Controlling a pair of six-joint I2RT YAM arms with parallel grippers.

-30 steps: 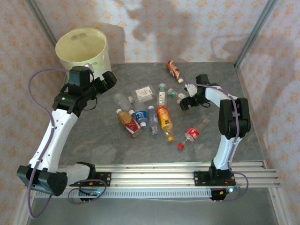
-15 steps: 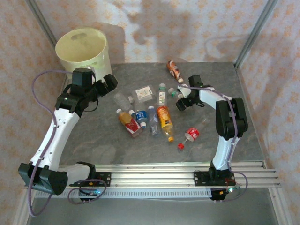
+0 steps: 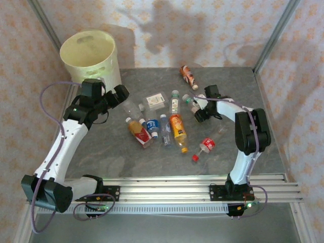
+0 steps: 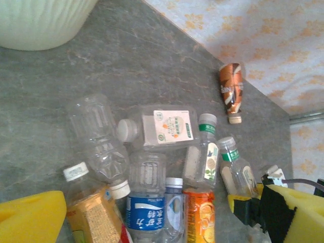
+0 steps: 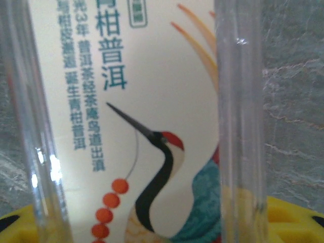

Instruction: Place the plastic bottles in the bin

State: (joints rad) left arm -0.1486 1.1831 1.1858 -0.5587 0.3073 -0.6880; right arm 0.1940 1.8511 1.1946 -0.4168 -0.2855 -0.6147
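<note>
Several plastic bottles lie in a heap mid-table: a white-labelled one [image 3: 156, 101], an orange-labelled one [image 3: 177, 126], a blue-labelled one [image 3: 153, 126] and a clear one [image 3: 130, 107]. A brown bottle [image 3: 188, 76] lies apart at the back, and a red-labelled one [image 3: 207, 144] near the front. The cream bin [image 3: 88, 50] stands at the back left. My left gripper [image 3: 121, 93] hangs open over the heap's left side, its yellow pads [image 4: 30, 217] wide apart. My right gripper [image 3: 198, 109] is shut on a green-capped bottle [image 4: 235, 169], whose crane label [image 5: 152, 126] sits between the yellow pads [image 5: 291, 217].
The red-labelled bottle near the front has a red cap. The bin's wall [image 4: 35, 23] shows at the upper left of the left wrist view. Metal frame posts [image 3: 273, 35] and patterned walls close in the table's back and sides. A rail [image 3: 192, 185] runs along the near edge.
My right gripper has stayed at the green-capped bottle and its jaws have narrowed around it. My left arm has come down a little, still open.
</note>
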